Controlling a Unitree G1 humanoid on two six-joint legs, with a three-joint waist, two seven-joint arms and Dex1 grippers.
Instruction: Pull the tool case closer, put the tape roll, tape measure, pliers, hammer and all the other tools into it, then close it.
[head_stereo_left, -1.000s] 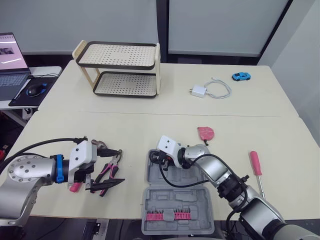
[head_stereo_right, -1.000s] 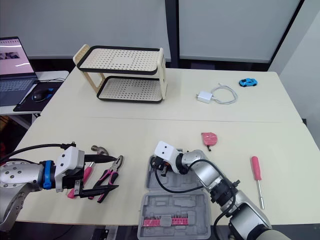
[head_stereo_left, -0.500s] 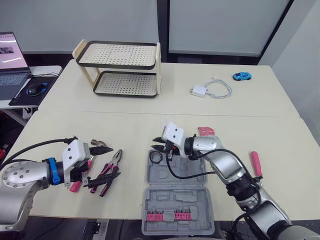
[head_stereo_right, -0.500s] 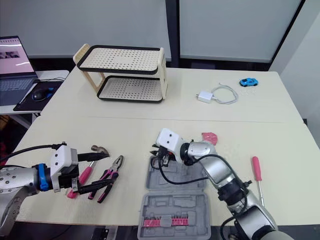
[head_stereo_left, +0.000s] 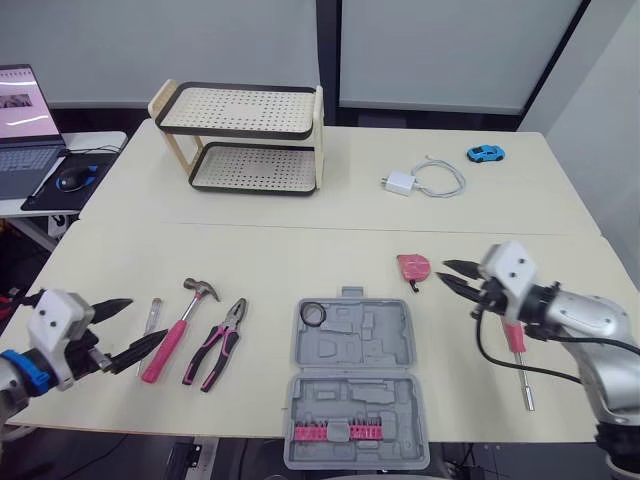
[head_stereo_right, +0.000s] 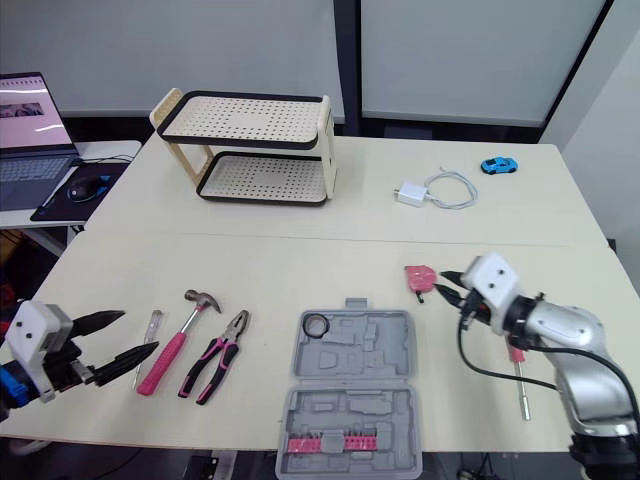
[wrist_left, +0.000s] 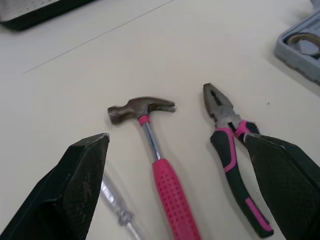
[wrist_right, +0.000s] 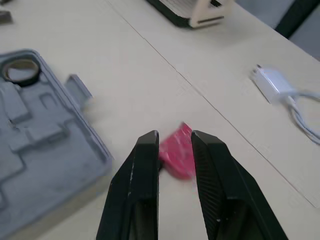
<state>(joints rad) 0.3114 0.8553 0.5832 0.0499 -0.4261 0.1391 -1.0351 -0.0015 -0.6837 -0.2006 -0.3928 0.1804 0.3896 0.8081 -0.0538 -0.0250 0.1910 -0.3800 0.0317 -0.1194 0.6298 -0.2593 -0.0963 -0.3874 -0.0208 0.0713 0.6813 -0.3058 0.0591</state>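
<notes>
Lying open at the middle of the table's (head_stereo_left: 270, 255) near edge, the grey tool case (head_stereo_left: 400, 345) had a black tape roll (head_stereo_left: 314, 316) in the far left pocket of its tray, and a row of pink bits (head_stereo_left: 335, 432) sat in the half nearest the edge. Left of the case lay the pliers (head_stereo_left: 218, 343), then the pink-handled hammer (head_stereo_left: 178, 322), then a thin metal tool (head_stereo_left: 150, 320), side by side and apart from one another. The left gripper (head_stereo_right: 140, 332) hung near the front left corner, just beside those tools, its jaws spread wide and holding nothing. The pink tape measure (head_stereo_left: 412, 266) lay beyond the case's far right corner. The right gripper (head_stereo_left: 447, 272) was just to the right of it, jaws slightly apart and empty, pointing at it without touching. A pink-handled screwdriver (head_stereo_left: 515, 345) lay toward the table's right edge.
</notes>
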